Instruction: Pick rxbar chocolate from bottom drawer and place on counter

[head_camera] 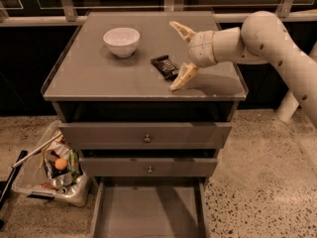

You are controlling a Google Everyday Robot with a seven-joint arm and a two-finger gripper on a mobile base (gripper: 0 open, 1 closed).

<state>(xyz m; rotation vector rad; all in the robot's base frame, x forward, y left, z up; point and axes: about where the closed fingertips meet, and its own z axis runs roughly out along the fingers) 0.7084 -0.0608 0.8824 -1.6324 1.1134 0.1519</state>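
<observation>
The rxbar chocolate [165, 66], a flat black wrapper with white lettering, lies on the counter [99, 76] right of the middle. My gripper [181, 54] hovers just to its right, open, fingers spread wide and no longer touching the bar. One fingertip [177, 26] points to the back, the other [178, 85] sits near the counter's front. The bottom drawer [148, 214] is pulled out below, its grey floor bare.
A white bowl [122, 41] stands at the counter's back left. Two upper drawers with round knobs [146, 139] are shut. A clear bin of trash [54, 170] sits on the floor to the left. A pale railing runs behind.
</observation>
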